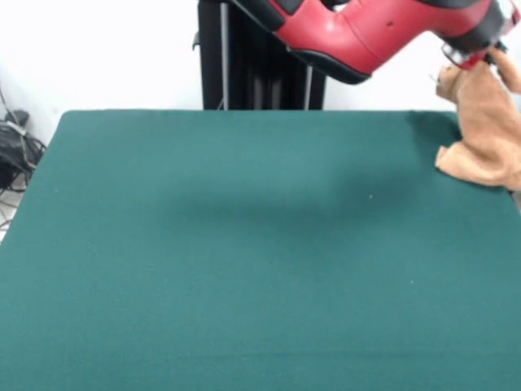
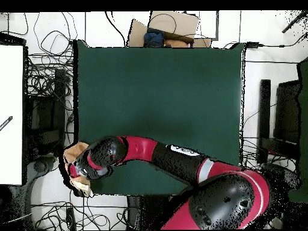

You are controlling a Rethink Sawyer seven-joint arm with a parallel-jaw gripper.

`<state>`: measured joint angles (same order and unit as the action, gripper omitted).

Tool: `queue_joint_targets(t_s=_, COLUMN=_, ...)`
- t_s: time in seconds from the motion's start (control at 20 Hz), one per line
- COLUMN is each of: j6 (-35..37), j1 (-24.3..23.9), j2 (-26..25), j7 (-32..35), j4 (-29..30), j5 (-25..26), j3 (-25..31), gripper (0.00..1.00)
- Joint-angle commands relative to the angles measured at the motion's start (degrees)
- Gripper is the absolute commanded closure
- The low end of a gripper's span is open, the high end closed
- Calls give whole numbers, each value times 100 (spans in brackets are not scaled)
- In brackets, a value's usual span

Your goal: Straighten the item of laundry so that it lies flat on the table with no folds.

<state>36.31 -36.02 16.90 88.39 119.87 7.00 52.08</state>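
My pincer (image 1: 476, 59) is clamped on the towel (image 1: 488, 122), which hangs bunched below it; released here, it could slide off the table (image 1: 244, 244) corner.

white wall (image 1: 98, 49) behind the surface, evenly lit, no window seen. black column (image 1: 244, 73) stands against it. black cables (image 1: 16, 151) bunched at the left edge in front view. overhead: pale floor (image 2: 271, 66) all round, cable tangles (image 2: 48, 78) down one side. white panel (image 2: 12, 114) at the left edge. cardboard box (image 2: 171, 27) at the top, dark blue item inside. dark equipment (image 2: 286, 120) at the right.
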Motion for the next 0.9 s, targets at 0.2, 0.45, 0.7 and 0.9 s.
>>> queue_joint_targets(t_s=0.2, j6=429, j1=406, j2=-15, j7=73, j4=-1094, j5=256, j3=-715, gripper=100)
queue_joint_targets(t_s=0.45, j6=928, j1=467, j2=91, j7=-49, j4=-1401, j5=260, j3=-860, gripper=100)
queue_joint_targets(t_s=0.7, j6=1499, j1=340, j2=155, j7=-286, j4=-1609, j5=335, j3=-918, gripper=100)
queue_joint_targets(t_s=0.9, j6=1816, j1=241, j2=-3, j7=-623, j4=-1914, j5=650, j3=-1043, gripper=100)
